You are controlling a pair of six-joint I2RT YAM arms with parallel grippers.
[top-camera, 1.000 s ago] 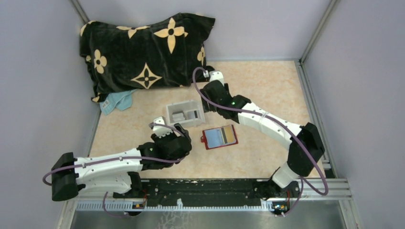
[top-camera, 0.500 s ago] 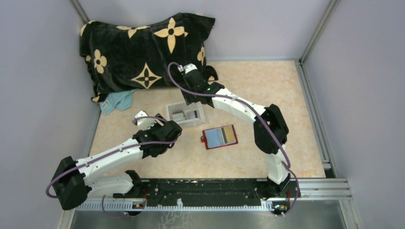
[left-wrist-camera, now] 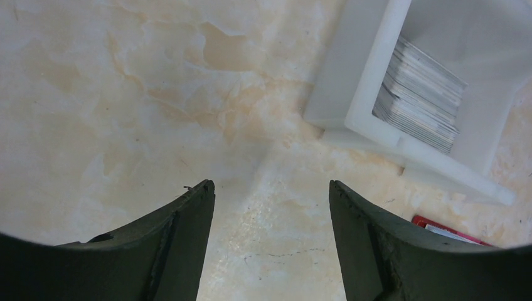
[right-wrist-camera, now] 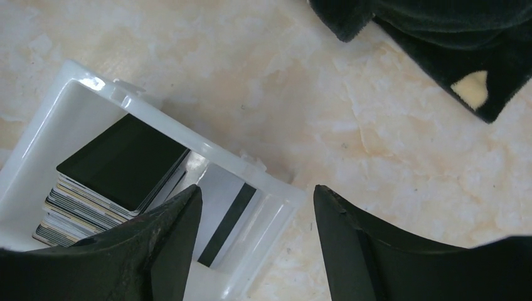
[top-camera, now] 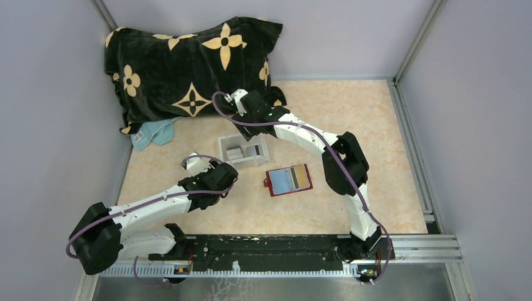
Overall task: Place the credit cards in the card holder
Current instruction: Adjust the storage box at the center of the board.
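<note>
Right hand [right-wrist-camera: 257, 191] apart over white tray [right-wrist-camera: 41, 135] holding stacked credit cards [right-wrist-camera: 122, 160]; left hand [left-wrist-camera: 271, 185] apart.

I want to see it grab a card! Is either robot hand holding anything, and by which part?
Nothing is held. The left gripper and right gripper are both open and empty. The credit cards sit in the white tray.

Pale lilac walls [top-camera: 56, 125] enclose a beige, seemingly marble-patterned tabletop [top-camera: 376, 113].
</note>
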